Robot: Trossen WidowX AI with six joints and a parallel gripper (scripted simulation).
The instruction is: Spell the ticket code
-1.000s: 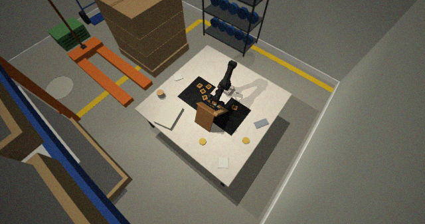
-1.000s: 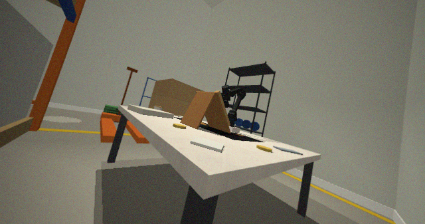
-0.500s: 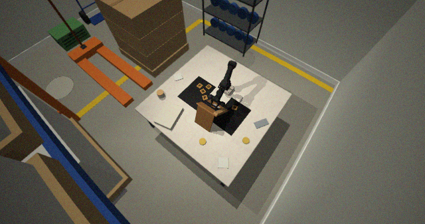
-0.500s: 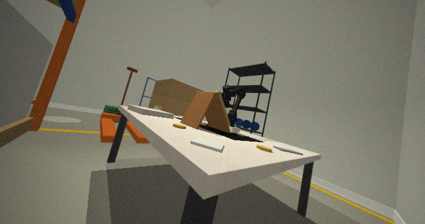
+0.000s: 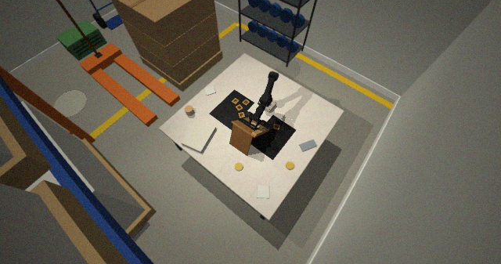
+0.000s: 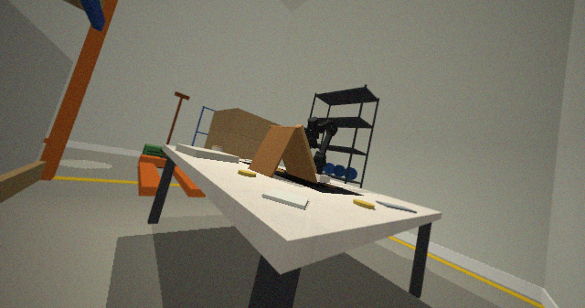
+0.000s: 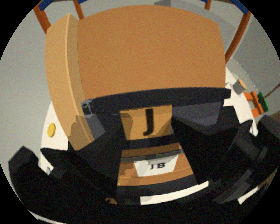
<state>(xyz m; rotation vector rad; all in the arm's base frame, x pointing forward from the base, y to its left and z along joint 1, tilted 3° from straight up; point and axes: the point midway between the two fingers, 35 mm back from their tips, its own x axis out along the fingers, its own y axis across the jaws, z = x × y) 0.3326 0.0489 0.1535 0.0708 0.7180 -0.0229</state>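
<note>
The brown wedge-shaped board (image 5: 239, 139) (image 6: 280, 149) (image 7: 151, 46) stands on the black mat (image 5: 225, 113), with its dark letter rail (image 7: 111, 104) across its face. My gripper (image 5: 255, 125) (image 7: 147, 123) is at the board's top edge, shut on a tan tile marked J (image 7: 149, 120), which it holds at the rail. Several loose letter tiles (image 5: 239, 107) lie on the mat behind the board, and one more tile (image 5: 276, 126) lies to its right. A small white printed label (image 7: 157, 164) shows below the held tile; its print starts with a J. In the exterior view the board hides the gripper and only the arm (image 6: 321, 136) shows.
On the white table (image 5: 313, 115) lie two yellow discs (image 5: 239, 166) (image 5: 290, 165), a cork cylinder (image 5: 189, 110), a flat white box (image 5: 199, 139), a grey card (image 5: 308, 145) and white cards (image 5: 263, 191) (image 5: 210, 90). A shelf rack (image 5: 278, 17) stands behind the table.
</note>
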